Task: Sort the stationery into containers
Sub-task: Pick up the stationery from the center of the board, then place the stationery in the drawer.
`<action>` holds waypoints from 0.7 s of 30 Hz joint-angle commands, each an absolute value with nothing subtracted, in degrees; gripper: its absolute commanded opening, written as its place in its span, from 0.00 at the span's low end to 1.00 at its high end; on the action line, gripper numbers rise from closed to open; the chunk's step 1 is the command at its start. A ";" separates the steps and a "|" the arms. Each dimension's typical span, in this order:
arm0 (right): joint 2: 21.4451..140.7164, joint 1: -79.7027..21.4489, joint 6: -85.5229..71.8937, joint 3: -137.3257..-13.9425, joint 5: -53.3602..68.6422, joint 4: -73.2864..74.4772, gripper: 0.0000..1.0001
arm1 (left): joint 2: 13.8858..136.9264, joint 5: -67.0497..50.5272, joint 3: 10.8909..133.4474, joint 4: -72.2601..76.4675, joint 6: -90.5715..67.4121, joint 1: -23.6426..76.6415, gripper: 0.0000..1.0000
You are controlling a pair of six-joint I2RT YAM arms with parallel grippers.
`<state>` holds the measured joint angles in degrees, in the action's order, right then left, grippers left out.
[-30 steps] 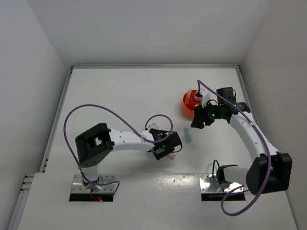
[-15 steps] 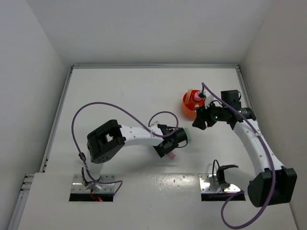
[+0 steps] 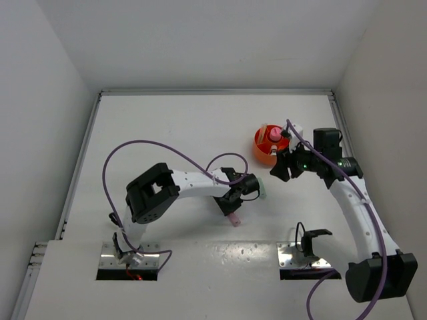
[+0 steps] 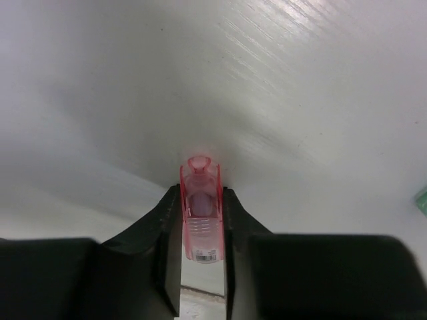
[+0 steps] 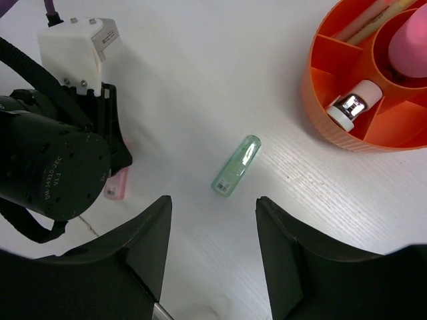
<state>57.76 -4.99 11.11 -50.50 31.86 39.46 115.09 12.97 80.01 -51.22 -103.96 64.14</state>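
A clear pink stick (image 4: 200,220) lies on the white table between my left gripper's (image 4: 200,193) fingers, which press on both its sides. In the top view the left gripper (image 3: 231,207) sits mid-table over the pink stick (image 3: 233,219). A mint-green stick (image 5: 235,165) lies just right of it, on the table, also in the top view (image 3: 262,189). My right gripper (image 5: 212,201) is open and empty above the mint stick. The orange divided bowl (image 5: 319,100) holds a pink tube (image 5: 408,33), a white-and-silver block (image 5: 352,107) and pale-yellow sticks (image 5: 373,17).
The bowl (image 3: 260,148) stands at the right centre of the table, just beyond my right gripper (image 3: 279,171). The left arm's purple cable loops over the table's left half. White walls close in the table on three sides.
The left arm has swung its elbow to the right and turned its wrist over the pink stick. The right arm has drawn back a little to the right.
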 commanded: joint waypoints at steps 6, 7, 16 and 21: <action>51.69 -4.75 7.14 -48.00 19.48 31.84 0.87 | 113.47 18.62 88.40 -56.85 -93.11 66.00 0.00; 49.07 -4.75 6.34 -46.68 16.55 29.82 0.94 | 113.47 21.68 92.42 -57.91 -91.51 66.01 0.00; 37.71 -4.75 -3.50 -42.10 -15.62 11.88 0.00 | 104.61 48.31 101.88 -40.38 -55.14 67.76 0.00; 34.99 -4.75 -7.19 -41.05 -25.64 7.57 0.08 | 104.23 44.03 96.95 -8.85 -32.03 64.08 0.00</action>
